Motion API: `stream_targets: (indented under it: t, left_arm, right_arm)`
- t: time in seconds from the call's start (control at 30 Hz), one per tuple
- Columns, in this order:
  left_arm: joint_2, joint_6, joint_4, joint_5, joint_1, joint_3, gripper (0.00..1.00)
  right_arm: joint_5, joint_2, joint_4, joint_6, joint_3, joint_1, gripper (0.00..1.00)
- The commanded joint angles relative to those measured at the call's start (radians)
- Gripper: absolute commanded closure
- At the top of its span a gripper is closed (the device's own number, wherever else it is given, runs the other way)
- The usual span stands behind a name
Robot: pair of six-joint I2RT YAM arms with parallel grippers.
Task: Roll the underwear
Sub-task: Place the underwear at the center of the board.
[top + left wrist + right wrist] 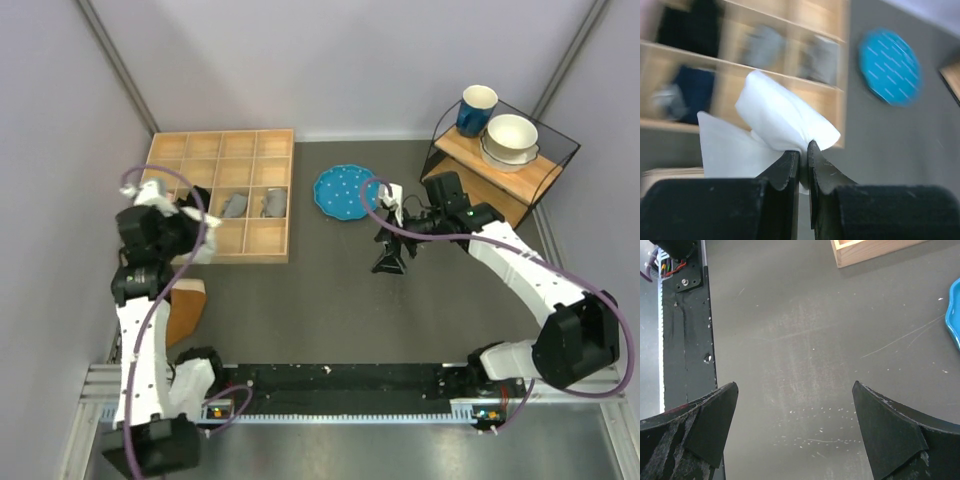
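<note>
The left gripper [803, 149] clamps the underwear [780, 120], partly hidden behind it; right gripper [795, 385] gapes.

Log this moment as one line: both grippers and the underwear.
left gripper: shut on underwear, at wooden compartment box | right gripper: open, empty, above table | underwear: bunched, not rolled

In the left wrist view the tray [805, 15] and the bundles [762, 46] in it are smeared past telling, the plate [890, 67] is blurred too, the lower end of the underwear [780, 117] disappears behind the left claw [803, 150], and the right wrist view's edges crop plate and tray.
</note>
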Motion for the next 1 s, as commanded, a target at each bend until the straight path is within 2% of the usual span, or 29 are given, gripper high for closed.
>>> stream_targets:
  t: [0.0,0.07,0.1,0.17,0.2,0.3,0.37,0.4,0.43,0.47,0.53,0.6,0.63,0.67,0.7,0.77,0.8,0.9,0.97]
  left_arm:
    - [0.032,-0.062,0.034,0.21,-0.374,0.017,1.0]
    - [0.048,-0.104,0.12,0.225,-0.496,0.012,1.0]
    - [0.063,-0.135,0.152,0.235,-0.612,0.009,1.0]
    - [0.084,-0.176,0.221,0.224,-0.722,-0.002,1.0]
    - [0.118,-0.211,0.273,0.226,-0.818,-0.002,1.0]
    - [0.196,-0.283,0.413,0.239,-0.946,-0.035,1.0]
    - [0.238,-0.325,0.494,0.256,-0.975,-0.083,0.98]
    - [0.277,-0.363,0.594,0.273,-0.977,-0.148,0.95]
    - [0.304,-0.379,0.636,0.285,-0.977,-0.185,0.89]
    - [0.33,-0.392,0.677,0.288,-0.976,-0.219,0.74]
    - [0.405,-0.405,0.732,0.282,-0.971,-0.291,0.63]
    - [0.416,-0.343,0.693,0.241,-0.948,-0.301,0.56]
    - [0.396,-0.306,0.576,0.142,-0.943,-0.289,0.52]
    - [0.337,-0.231,0.531,0.073,-0.937,-0.272,0.47]
    - [0.303,-0.2,0.44,0.013,-0.937,-0.232,0.38]
    - [0.199,-0.125,0.316,-0.134,-0.93,-0.206,0.27]
    - [0.166,-0.101,0.291,-0.159,-0.927,-0.195,0.2]
    - [0.074,-0.037,0.239,-0.15,-0.905,-0.205,0.17]
    - [0.036,-0.04,0.223,-0.126,-0.903,-0.225,0.18]
  right_arm:
    - [-0.047,-0.07,-0.008,-0.08,-0.013,-0.005,0.01]
    - [-0.039,-0.094,-0.013,-0.101,-0.02,-0.008,0.01]
    - [-0.036,-0.102,-0.016,-0.104,-0.024,-0.011,0.01]
    - [-0.025,-0.113,-0.016,-0.112,-0.031,-0.026,0.01]
    - [-0.025,-0.117,-0.016,-0.114,-0.033,-0.032,0.01]
    - [-0.007,-0.117,-0.018,-0.118,-0.036,-0.044,0.01]
    - [0.004,-0.117,-0.019,-0.124,-0.042,-0.044,0.01]
    - [0.004,-0.117,-0.018,-0.127,-0.043,-0.044,0.01]
    - [0.007,-0.117,-0.019,-0.131,-0.047,-0.044,0.01]
    - [0.007,-0.116,-0.018,-0.143,-0.053,-0.044,0.01]
    - [0.01,-0.105,-0.019,-0.157,-0.065,-0.044,0.01]
    - [0.009,-0.094,-0.024,-0.196,-0.079,-0.044,0.01]
    - [-0.004,-0.09,-0.03,-0.222,-0.095,-0.041,0.02]
    - [-0.014,-0.082,-0.06,-0.3,-0.105,-0.038,0.03]
    - [-0.021,-0.079,-0.071,-0.337,-0.117,-0.031,0.04]
    - [-0.015,-0.073,-0.085,-0.423,-0.148,0.018,0.05]
    - [-0.008,-0.071,-0.088,-0.446,-0.158,0.04,0.05]
    - [0.089,-0.024,-0.078,-0.497,-0.172,0.153,0.09]
    - [0.206,0.014,-0.041,-0.459,-0.157,0.219,0.14]
